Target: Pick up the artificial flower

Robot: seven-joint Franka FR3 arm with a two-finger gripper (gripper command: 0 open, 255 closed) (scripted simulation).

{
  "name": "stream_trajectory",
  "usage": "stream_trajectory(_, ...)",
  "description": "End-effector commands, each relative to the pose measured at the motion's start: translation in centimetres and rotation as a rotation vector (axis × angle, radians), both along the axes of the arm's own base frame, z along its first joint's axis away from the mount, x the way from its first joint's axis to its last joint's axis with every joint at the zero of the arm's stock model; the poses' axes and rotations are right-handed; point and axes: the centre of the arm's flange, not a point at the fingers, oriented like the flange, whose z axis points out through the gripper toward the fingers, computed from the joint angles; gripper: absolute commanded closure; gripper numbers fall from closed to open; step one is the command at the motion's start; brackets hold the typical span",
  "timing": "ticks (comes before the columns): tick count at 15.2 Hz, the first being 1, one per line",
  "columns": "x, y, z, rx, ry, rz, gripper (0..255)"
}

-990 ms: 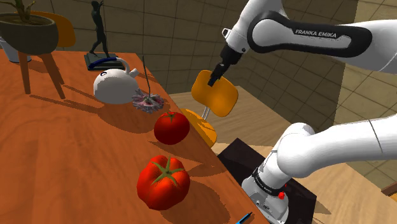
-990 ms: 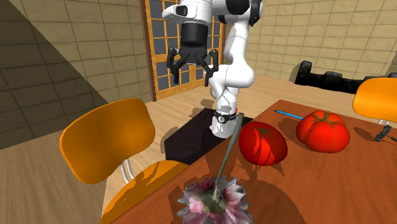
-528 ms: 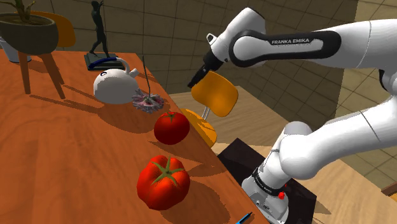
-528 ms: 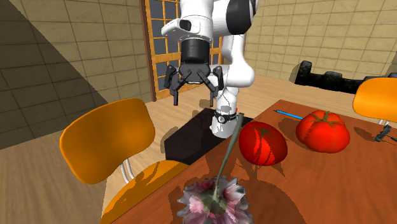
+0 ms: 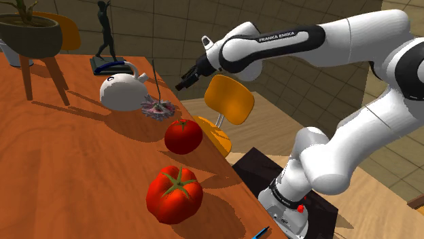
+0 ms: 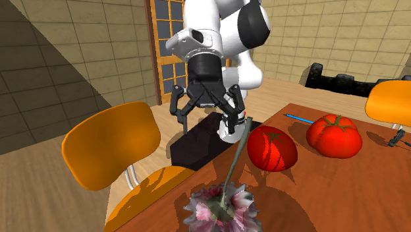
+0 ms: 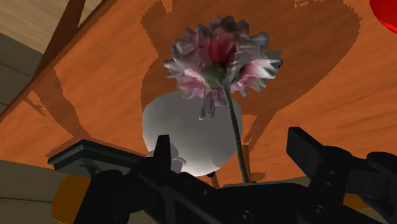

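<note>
You see the gripper (image 6: 205, 113) in the air off the counter (image 5: 68, 159) edge, its fingers spread apart and empty. The pink flower (image 5: 156, 106) rests near that edge, just beside the white teapot (image 5: 121, 92), apart from the gripper.

Quick tally on the worktop (image 5: 81, 163): two tomatoes (image 5: 183, 136) (image 5: 174, 195), one flower (image 5: 157, 107), one white teapot (image 5: 122, 90), one dark figurine (image 5: 105, 37), one potted plant (image 5: 30, 34), one blue pen (image 6: 300, 118). Beside it, two orange chairs (image 5: 229, 102) (image 5: 66, 30).
</note>
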Motion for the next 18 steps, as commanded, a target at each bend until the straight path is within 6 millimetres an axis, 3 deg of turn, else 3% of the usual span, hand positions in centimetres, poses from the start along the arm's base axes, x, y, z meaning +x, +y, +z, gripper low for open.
stream_trajectory(1,1.1,1.4,-0.9,0.024,-0.06,0.046,0)
stream_trajectory(5,3.7,4.2,-1.7,0.078,-0.171,0.14,0)
stream_trajectory(12,3.7,4.2,-5.4,0.078,-0.171,0.14,0)
stream_trajectory(15,3.7,4.2,-5.7,0.078,-0.171,0.14,0)
stream_trajectory(16,3.7,4.2,-5.7,0.078,-0.171,0.14,255)
stream_trajectory(18,3.7,4.2,-5.7,0.078,-0.171,0.14,255)
